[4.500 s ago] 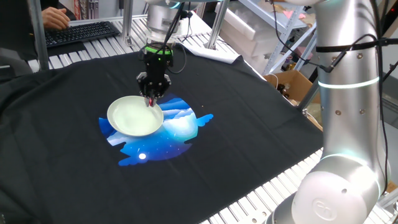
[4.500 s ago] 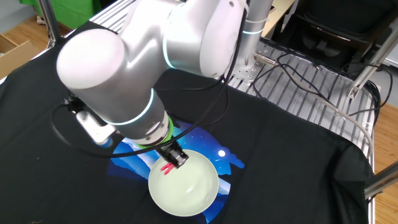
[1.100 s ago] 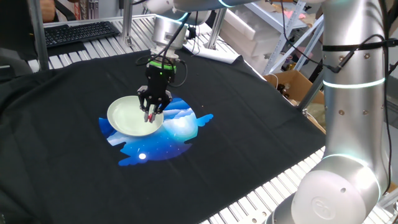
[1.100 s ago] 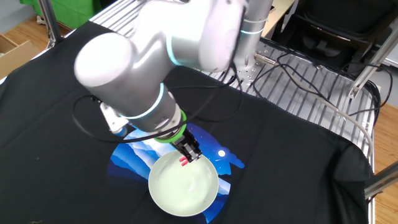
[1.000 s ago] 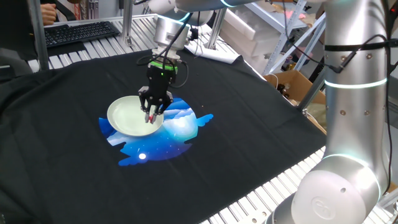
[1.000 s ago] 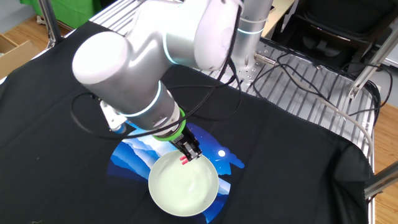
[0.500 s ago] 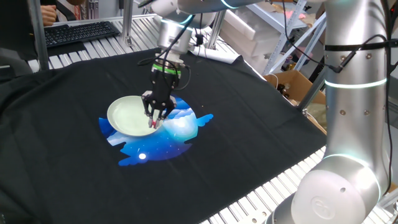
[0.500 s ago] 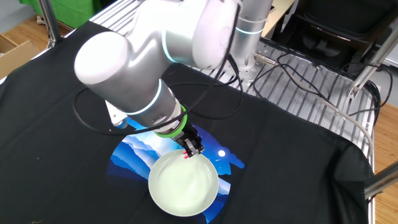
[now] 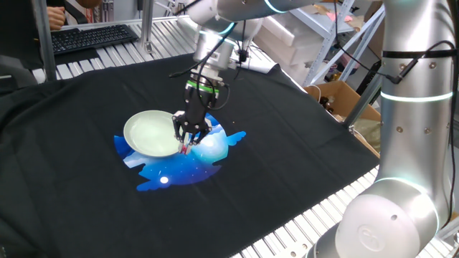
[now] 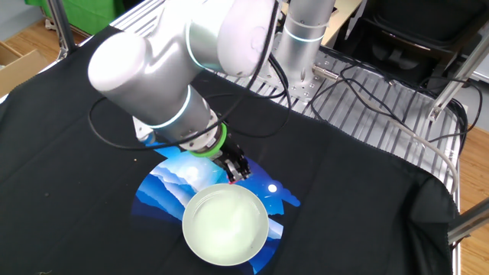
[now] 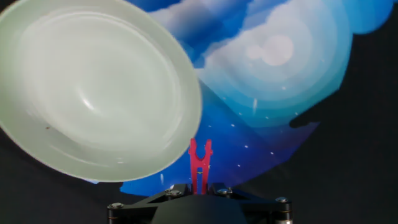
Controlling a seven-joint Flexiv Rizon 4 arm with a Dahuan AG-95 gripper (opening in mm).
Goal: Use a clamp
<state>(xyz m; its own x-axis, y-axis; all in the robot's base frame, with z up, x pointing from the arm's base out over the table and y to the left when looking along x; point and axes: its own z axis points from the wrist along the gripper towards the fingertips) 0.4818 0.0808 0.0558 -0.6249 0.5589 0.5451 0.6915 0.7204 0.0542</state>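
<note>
The clamp (image 11: 199,163), a small red peg-like clip, is being gripped at its rear end by the gripper (image 9: 187,142), and its two pinching jaws are being pointed away from the hand toward the plate rim. In the hand view the jaws are being shown slightly parted, just beside the edge of the pale green plate (image 11: 93,87); whether they are touching that edge cannot be told. The fingers (image 10: 238,171) are being kept clenched on the clamp, of which only a red speck is being shown at the fingertips in the two fixed views. The gripper is being positioned at the side of the plate (image 9: 147,132) that faces the cardboard box (image 9: 337,99), above the blue printed pattern (image 9: 204,154) on the black cloth (image 9: 287,143). The plate is being supported by this cloth, partly over the blue pattern, and the cloth is being carried by the bench (image 9: 301,229). In the other fixed view the plate (image 10: 225,225) is being shown just beside the fingers, with the silver arm (image 10: 176,69) being angled down over the pattern. A keyboard (image 9: 93,36) is being shown well apart from the plate, at the far edge of the bench.
</note>
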